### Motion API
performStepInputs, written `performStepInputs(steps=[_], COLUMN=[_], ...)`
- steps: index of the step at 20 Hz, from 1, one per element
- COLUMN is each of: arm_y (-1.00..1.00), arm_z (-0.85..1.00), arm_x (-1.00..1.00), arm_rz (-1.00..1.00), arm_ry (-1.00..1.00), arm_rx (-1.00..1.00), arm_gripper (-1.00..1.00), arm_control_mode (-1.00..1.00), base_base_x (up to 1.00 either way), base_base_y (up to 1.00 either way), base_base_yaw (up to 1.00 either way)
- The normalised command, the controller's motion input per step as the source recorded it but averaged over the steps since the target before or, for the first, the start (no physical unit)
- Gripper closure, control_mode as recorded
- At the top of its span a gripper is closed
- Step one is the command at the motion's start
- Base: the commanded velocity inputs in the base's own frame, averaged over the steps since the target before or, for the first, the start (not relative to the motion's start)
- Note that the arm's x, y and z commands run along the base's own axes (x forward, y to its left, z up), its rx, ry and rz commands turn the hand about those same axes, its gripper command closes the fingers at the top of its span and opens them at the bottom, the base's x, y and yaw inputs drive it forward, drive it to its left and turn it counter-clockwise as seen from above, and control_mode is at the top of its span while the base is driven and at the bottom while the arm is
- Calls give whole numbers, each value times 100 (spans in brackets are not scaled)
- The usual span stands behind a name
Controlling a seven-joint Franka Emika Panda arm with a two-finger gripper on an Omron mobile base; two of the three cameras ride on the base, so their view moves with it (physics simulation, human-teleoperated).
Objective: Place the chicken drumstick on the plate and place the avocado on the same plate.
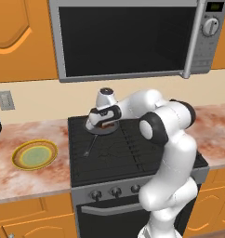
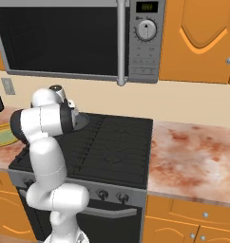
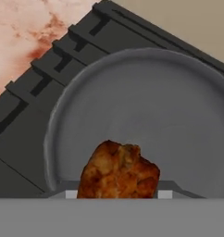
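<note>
Stovetop pan (image 3: pixel 178 120), jaws (image 3: pixel 117 196) hidden, chicken drumstick (image 3: pixel 118 171) close below

The chicken drumstick (image 3: pixel 118 170) is a mottled orange-brown with darker, burnt-looking patches, lying against the plain grey inside of the frying pan (image 3: pixel 178 115). The stove (image 1: pixel 114 153) under it is near black, its grates the same dark shade. The plate (image 1: pixel 35 154) has a broad yellow rim around a pale green centre. The counter (image 1: pixel 30 179) is cream marbled with rusty red-brown blotches. The cabinets (image 2: pixel 202 38) are warm orange, the wall (image 1: pixel 40 95) beige, the microwave (image 1: pixel 133 37) silver-grey with a black door. The arm (image 1: pixel 175 153) is glossy white with dark joints.
</note>
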Motion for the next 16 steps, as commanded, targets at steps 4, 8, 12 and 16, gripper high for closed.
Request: performStepInputs(steps=[4, 8, 12, 16], arm_y=[0, 0, 5, 10], arm_z=[20, 31, 42, 46], arm_x=[-42, -45, -39, -42], arm_rz=[0, 0, 0, 0], arm_ry=[-10, 0, 0, 2], arm_rx=[0, 4, 9, 9], arm_gripper=[100, 100, 100, 100], arm_control_mode=[-100, -100, -100, -100], base_base_x=[0, 0, 0, 0], base_base_y=[0, 0, 0, 0], base_base_yaw=[0, 0, 0, 0])
